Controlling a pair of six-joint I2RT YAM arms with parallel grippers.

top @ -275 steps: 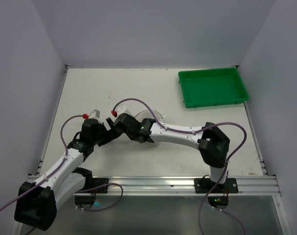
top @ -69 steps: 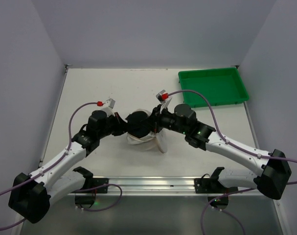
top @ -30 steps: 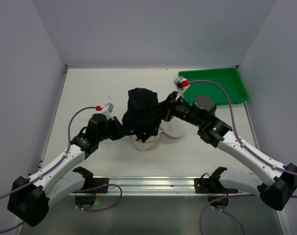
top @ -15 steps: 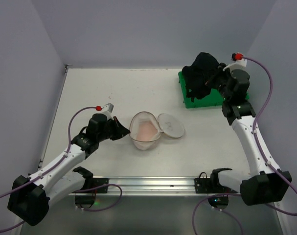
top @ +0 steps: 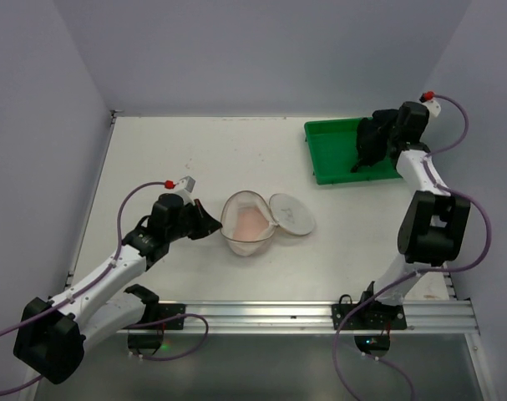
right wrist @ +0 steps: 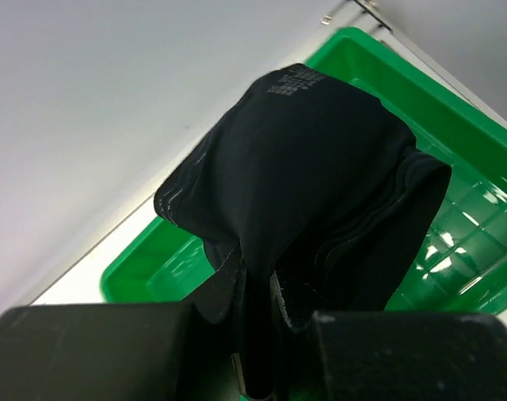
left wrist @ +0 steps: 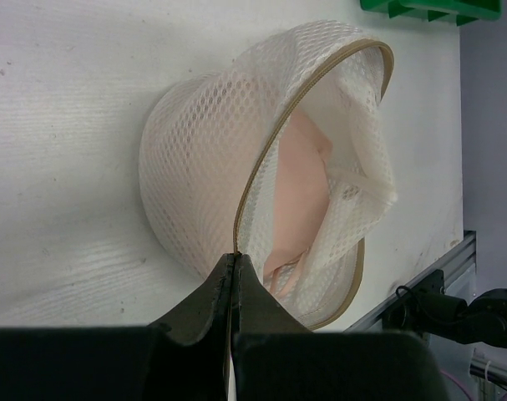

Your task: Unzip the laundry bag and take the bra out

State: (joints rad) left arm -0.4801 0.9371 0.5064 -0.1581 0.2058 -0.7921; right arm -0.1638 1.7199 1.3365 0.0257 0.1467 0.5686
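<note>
The laundry bag (top: 247, 222) is a cream mesh pouch lying unzipped mid-table, its round lid (top: 291, 214) flopped to the right. In the left wrist view its tan zipper rim (left wrist: 274, 142) gapes and a pink cloth (left wrist: 299, 180) shows inside. My left gripper (top: 212, 225) is shut on the bag's left rim, fingertips pinched together on the zipper edge (left wrist: 235, 257). The black bra (top: 370, 143) hangs bunched from my right gripper (top: 388, 135) over the green tray. In the right wrist view the bra (right wrist: 311, 159) drapes over that gripper (right wrist: 257, 288), which is shut on its fabric.
The green tray (top: 337, 159) sits at the back right corner, its ribbed floor (right wrist: 479, 242) below the bra. White walls enclose the table on three sides. The aluminium rail (top: 261, 316) with both arm bases runs along the near edge.
My right arm has swung the bra from above the bag, up and to the right, and now holds it lower over the green tray. The left gripper has kept its hold on the bag.
</note>
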